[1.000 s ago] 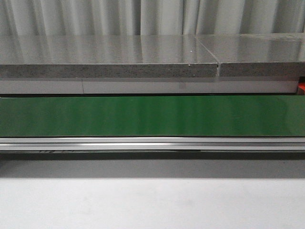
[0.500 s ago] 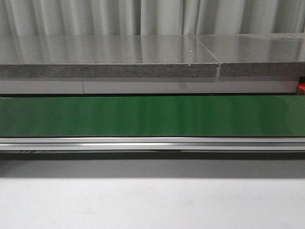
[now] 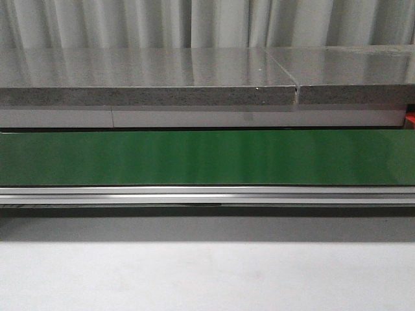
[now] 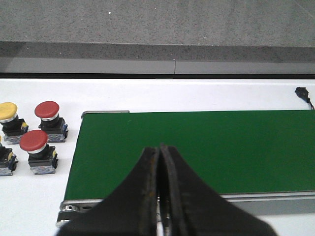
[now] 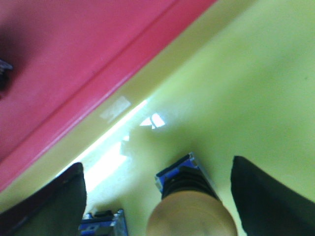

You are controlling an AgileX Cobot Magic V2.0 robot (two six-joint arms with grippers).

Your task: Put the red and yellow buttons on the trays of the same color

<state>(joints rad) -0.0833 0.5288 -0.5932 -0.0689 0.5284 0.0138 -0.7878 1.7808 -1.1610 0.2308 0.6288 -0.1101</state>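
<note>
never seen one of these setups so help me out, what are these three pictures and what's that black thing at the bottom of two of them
It is a robot with two arms, each ending in a two-fingered gripper. The front view looks forward over a green conveyor belt; neither arm shows in it. The other two pictures come from cameras on the wrists, so the black shapes are the grippers themselves.

The left gripper is shut and empty above the belt. Beside the belt's end stand two red buttons and a yellow button on a white surface.

The right gripper is open over a yellow tray, a yellow-capped button standing between its fingers, not squeezed. A red tray lies alongside.
</note>
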